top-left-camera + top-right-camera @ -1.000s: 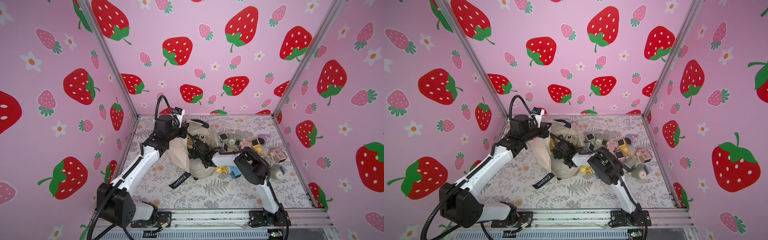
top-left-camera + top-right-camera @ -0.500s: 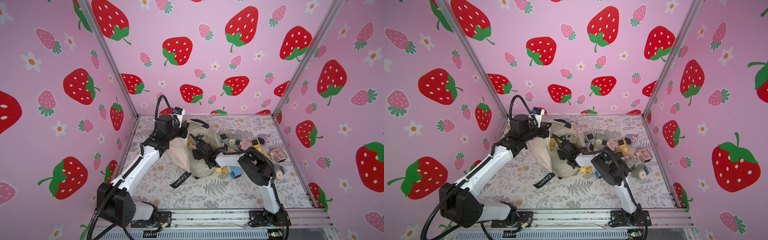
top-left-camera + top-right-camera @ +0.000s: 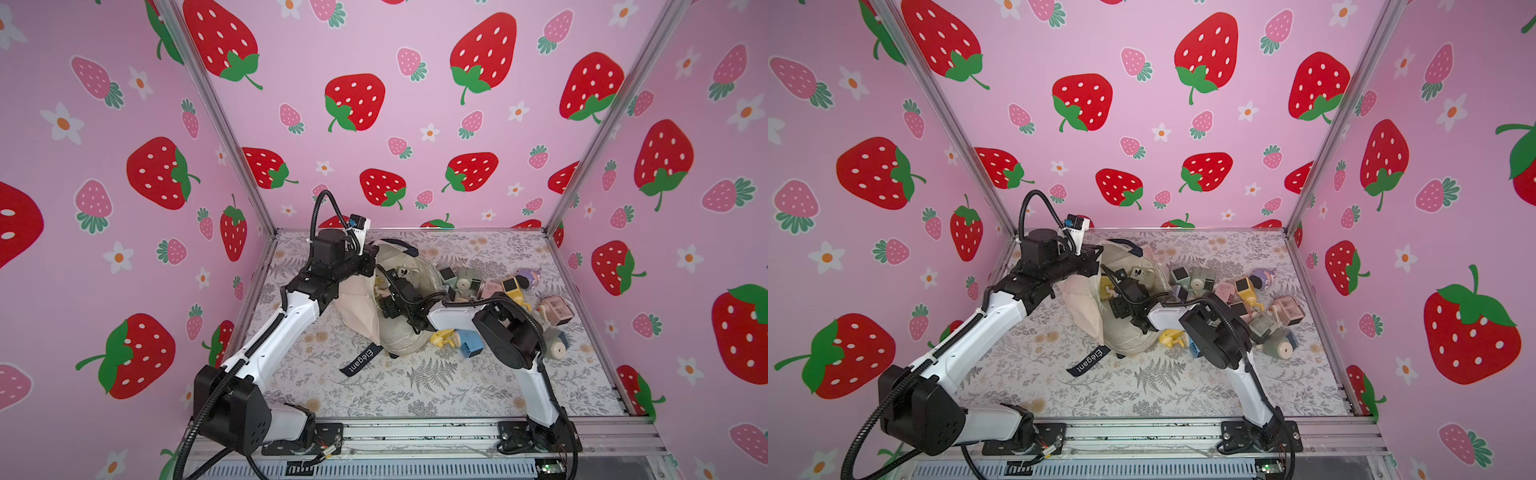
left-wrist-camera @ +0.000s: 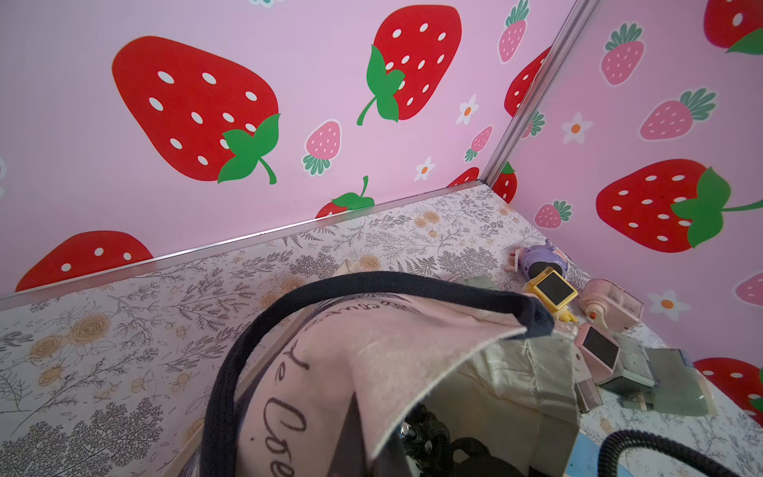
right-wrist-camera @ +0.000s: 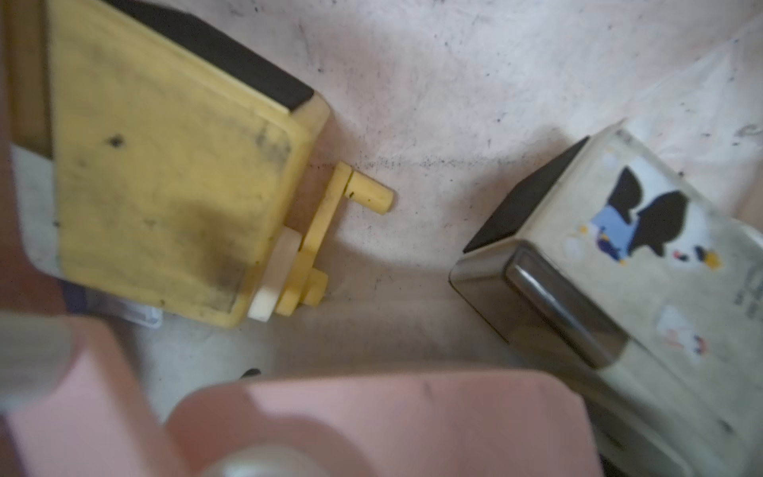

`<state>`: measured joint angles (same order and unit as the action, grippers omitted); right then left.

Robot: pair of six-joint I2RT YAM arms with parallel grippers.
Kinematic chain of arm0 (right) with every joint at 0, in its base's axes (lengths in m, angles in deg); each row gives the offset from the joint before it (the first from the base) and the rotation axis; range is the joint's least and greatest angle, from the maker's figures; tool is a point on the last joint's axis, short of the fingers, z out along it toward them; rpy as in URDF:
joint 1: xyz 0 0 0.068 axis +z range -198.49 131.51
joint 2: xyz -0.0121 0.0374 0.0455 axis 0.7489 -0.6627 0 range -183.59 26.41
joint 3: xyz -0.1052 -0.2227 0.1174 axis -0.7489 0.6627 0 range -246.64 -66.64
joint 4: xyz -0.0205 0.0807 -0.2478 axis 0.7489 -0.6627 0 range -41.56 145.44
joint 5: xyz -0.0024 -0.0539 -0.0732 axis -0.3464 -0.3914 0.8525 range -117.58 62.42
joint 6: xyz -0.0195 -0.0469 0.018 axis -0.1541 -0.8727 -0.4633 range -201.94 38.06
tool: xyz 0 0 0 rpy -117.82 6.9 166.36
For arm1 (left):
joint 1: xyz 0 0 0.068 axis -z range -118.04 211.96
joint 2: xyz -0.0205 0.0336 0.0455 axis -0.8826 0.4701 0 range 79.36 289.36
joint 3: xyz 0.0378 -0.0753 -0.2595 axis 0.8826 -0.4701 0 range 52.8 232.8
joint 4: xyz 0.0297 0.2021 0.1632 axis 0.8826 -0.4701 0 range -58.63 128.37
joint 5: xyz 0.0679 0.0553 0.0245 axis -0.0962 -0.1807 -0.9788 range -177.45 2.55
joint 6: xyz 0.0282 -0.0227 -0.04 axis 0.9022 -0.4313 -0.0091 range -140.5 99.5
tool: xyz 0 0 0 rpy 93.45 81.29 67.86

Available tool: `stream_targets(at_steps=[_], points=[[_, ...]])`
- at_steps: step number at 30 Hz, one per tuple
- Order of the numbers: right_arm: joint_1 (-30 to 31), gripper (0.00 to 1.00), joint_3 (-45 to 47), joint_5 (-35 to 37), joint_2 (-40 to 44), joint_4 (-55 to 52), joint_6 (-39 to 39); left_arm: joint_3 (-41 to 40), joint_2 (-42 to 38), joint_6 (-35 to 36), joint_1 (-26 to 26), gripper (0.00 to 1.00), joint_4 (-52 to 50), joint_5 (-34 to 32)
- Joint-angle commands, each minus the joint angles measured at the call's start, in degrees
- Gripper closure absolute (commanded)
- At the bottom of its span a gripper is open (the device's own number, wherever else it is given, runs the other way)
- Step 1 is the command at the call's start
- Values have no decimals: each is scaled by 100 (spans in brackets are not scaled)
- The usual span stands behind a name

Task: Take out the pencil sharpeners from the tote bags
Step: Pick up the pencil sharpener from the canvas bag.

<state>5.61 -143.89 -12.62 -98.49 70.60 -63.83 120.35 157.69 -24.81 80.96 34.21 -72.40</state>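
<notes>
Inside tote bag (image 3: 403, 343), right gripper (image 3: 388, 286): open or closed, we could not tell. Left gripper (image 3: 371, 266) pinched rim; slip might flop bag shut.

both arms share one build: glossy white link shells between matte black joint housings. the left arm (image 3: 286, 328) has small dark screw holes dotted along its white link. its shoulder housing (image 3: 230, 411) is a chunky black block with a cluster of tiny holes on its face. a black corrugated cable (image 3: 322, 208) arches over a small white wrist camera (image 3: 360, 223) with a blue-and-black top. the left gripper (image 3: 372, 266) is all black. the right arm (image 3: 538, 386) has a rounded black elbow housing (image 3: 505, 338) and its own ribbed black cable (image 3: 525, 318). each arm ends in a bolted black base plate (image 3: 305, 442), with thin reddish wires beside the left one.
</notes>
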Motion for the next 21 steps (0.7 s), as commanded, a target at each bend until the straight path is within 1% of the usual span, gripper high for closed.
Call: stream_targets(at_steps=[1, 8, 13, 21], points=[[-14, 18, -180, -110, -88, -13, 0, 336, -2, 98, 29, 100, 179, 59], [-10, 31, 9, -259, 17, 175, 39, 342, -5, 96, 37, 100, 176, 70], [-9, 32, 92, -310, 27, 233, 70, 342, 6, 89, 49, 100, 177, 80], [-8, 32, 271, -270, 133, 344, 44, 353, 11, 93, 68, 100, 179, 72]])
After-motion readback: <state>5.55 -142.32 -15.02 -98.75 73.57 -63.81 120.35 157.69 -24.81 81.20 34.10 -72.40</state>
